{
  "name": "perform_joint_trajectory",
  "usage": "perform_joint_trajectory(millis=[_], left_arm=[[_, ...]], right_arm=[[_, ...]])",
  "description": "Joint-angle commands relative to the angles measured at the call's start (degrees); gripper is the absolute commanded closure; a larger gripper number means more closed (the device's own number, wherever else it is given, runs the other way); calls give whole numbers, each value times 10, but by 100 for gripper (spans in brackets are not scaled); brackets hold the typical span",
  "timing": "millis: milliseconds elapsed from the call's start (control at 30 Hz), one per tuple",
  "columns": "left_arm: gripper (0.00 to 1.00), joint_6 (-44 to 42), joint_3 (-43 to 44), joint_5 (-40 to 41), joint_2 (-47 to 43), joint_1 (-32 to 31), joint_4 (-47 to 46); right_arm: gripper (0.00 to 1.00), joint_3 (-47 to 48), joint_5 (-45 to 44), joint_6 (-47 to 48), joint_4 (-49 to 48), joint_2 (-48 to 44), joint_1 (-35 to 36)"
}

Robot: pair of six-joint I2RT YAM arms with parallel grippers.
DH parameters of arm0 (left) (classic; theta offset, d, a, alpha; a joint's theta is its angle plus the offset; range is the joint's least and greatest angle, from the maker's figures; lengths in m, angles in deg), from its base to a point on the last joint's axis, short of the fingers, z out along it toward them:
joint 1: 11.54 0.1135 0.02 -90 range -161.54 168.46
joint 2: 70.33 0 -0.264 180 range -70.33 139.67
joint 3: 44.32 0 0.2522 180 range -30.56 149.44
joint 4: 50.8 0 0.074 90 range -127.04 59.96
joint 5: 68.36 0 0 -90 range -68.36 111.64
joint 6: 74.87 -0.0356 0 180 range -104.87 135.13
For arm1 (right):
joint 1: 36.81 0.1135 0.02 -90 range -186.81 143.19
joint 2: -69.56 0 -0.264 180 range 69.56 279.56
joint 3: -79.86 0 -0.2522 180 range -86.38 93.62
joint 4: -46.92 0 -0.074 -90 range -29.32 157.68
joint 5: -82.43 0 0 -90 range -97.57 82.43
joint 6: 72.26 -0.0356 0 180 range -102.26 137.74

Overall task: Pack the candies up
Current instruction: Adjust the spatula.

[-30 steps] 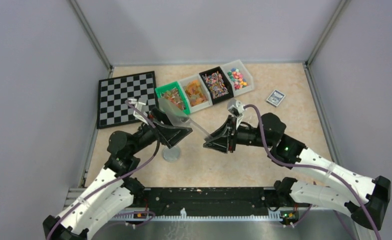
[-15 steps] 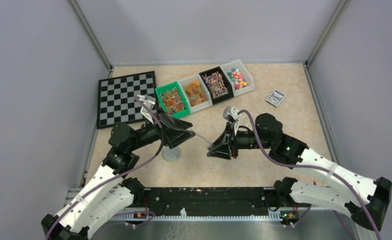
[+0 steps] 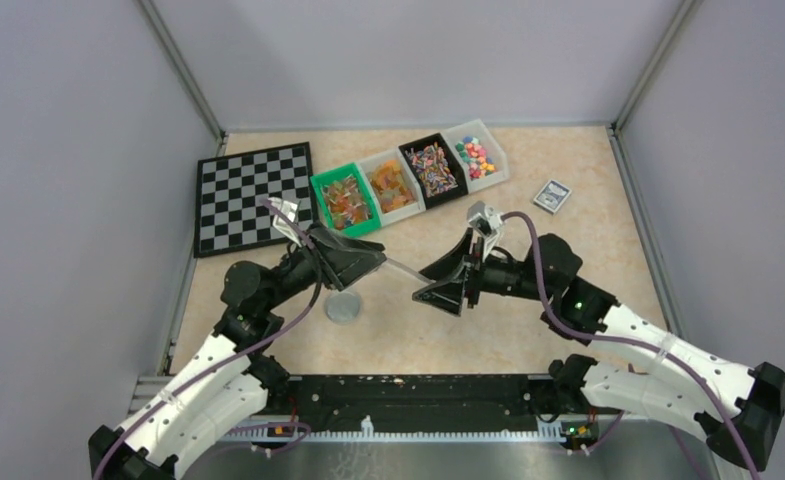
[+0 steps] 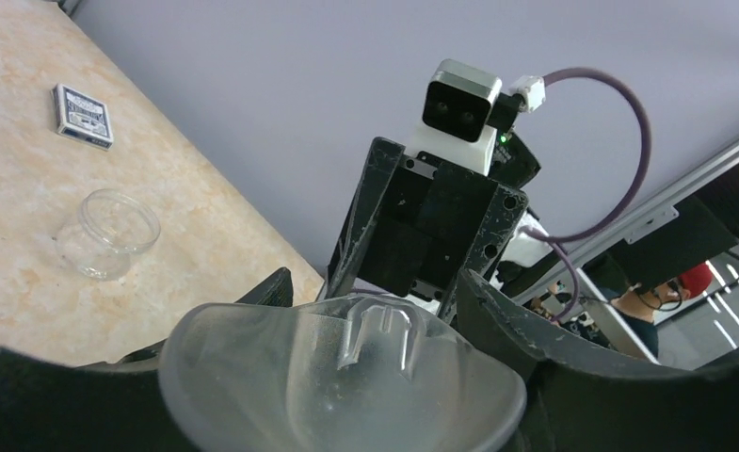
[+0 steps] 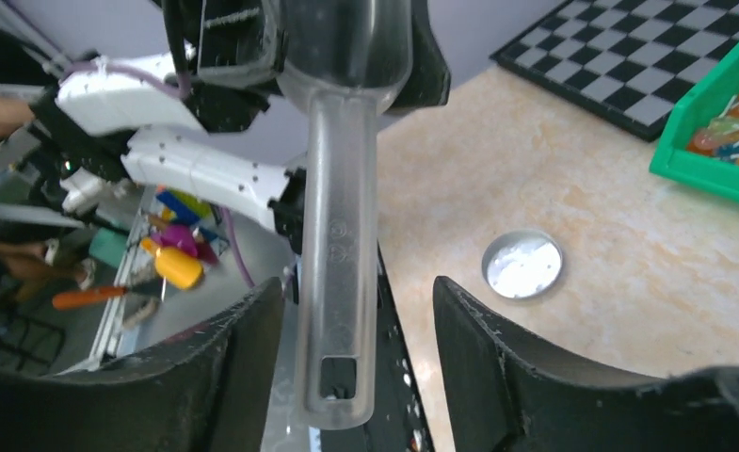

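Seen from above, the two arms meet nose to nose over the middle of the table (image 3: 418,345). The left gripper (image 3: 361,262) is closed around the bowl of a clear scoop (image 3: 396,267), whose handle reaches across to the right gripper (image 3: 431,286). The candies (image 3: 393,186) lie at the far side in a row of four bins: a green bin (image 3: 316,190), a clear one, a black one and a white one. The row sits just beside a chessboard (image 3: 253,195). A small round lid (image 3: 344,307) lies on the table near the left gripper, and a card deck (image 3: 552,195) sits well off to the right.

From the left wrist, the scoop's bowl fills the space between the fingers (image 4: 554,377) and meets them on both sides. The right gripper faces it head on. A clear jar (image 4: 109,231) stands upright on the table, with the card deck beyond it.

From the right wrist, the handle runs up between the fingers (image 5: 233,367), which stand partly apart. It sits close by one finger — whether it touches I cannot tell — and there is a plain gap to the other. Beyond are the lid, a corner of the chessboard and the green bin with orange and red candies in it.
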Motion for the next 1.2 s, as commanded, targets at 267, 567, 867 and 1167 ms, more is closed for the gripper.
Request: perform_joint_trajectory(millis=[267, 567, 867, 1167], left_arm=[[45, 51, -6, 63, -10, -1, -86], [44, 56, -36, 98, -31, -1, -108], [45, 121, -92, 248, -104, -1, -88], [45, 162, -132, 329, -125, -1, -99]], right_arm=[[32, -13, -2, -142, -293, 92, -6], [37, 7, -10, -144, -343, 142, 7], [33, -14, -97, -167, -472, 167, 13], [38, 35, -112, -206, -514, 255, 16]])
